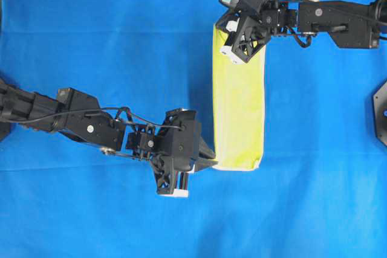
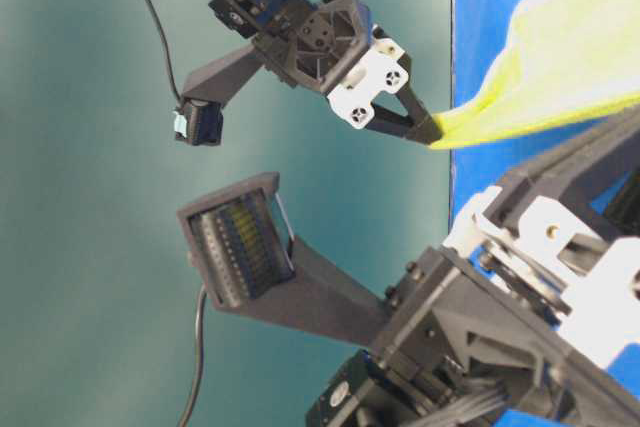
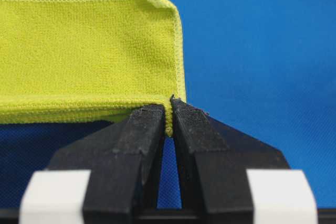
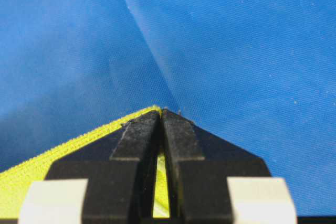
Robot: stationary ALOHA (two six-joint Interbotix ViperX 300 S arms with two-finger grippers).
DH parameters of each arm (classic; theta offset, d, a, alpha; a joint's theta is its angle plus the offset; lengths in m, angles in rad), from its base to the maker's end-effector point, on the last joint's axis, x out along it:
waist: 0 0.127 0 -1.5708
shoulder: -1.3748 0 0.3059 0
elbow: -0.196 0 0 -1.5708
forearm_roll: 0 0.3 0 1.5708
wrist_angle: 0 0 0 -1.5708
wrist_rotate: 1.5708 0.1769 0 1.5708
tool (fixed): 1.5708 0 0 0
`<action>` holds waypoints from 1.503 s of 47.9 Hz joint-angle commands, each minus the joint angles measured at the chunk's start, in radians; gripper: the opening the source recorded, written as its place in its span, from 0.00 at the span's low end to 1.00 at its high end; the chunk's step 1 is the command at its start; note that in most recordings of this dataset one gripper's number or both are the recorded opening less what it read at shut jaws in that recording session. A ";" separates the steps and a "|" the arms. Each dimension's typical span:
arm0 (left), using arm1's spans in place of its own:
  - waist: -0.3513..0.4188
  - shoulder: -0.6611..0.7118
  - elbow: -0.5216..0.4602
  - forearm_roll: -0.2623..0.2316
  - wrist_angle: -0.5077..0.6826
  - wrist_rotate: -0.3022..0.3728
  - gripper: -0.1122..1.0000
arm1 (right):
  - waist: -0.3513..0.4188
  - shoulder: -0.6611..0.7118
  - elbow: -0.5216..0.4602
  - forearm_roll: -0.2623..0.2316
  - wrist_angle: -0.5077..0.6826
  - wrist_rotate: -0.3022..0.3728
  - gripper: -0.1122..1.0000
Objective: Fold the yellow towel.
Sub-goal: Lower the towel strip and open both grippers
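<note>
The bench is covered by a large blue cloth (image 1: 109, 40), and on it, right of centre in the overhead view, the yellow towel (image 1: 240, 107) is seen as a narrow strip, already doubled, with its long axis running from the far side of the view to the near side. The strip is held at both ends of its left-hand long edge: the far corner is clenched in the right claw (image 1: 225, 45), which reaches in from the right, and the near corner is clenched in the left claw (image 1: 208, 162), which comes from the left. In the left wrist view the hem is seen pinched between the closed fingertips (image 3: 149, 121), with the towel stretching away ahead; in the right wrist view only a yellow corner shows at the closed tips. In the table-level view the far corner is seen lifted clear of the blue cloth. The coming move is judged to turn on that long axis: each claw lies at one end of it, so neither is nearer the middle.
</note>
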 commanded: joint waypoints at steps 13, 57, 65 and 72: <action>-0.063 -0.035 -0.014 0.005 -0.009 0.003 0.15 | -0.018 -0.008 -0.011 -0.011 -0.063 -0.006 0.14; -0.017 -0.275 0.034 0.005 0.235 0.015 0.88 | 0.077 -0.173 0.064 -0.009 0.087 0.009 0.69; 0.025 -0.314 0.084 0.006 0.224 0.015 0.88 | 0.124 -0.262 0.153 0.008 0.092 0.020 0.69; 0.064 -0.354 0.152 0.006 0.198 0.014 0.88 | 0.167 -0.342 0.238 0.017 0.092 0.054 0.69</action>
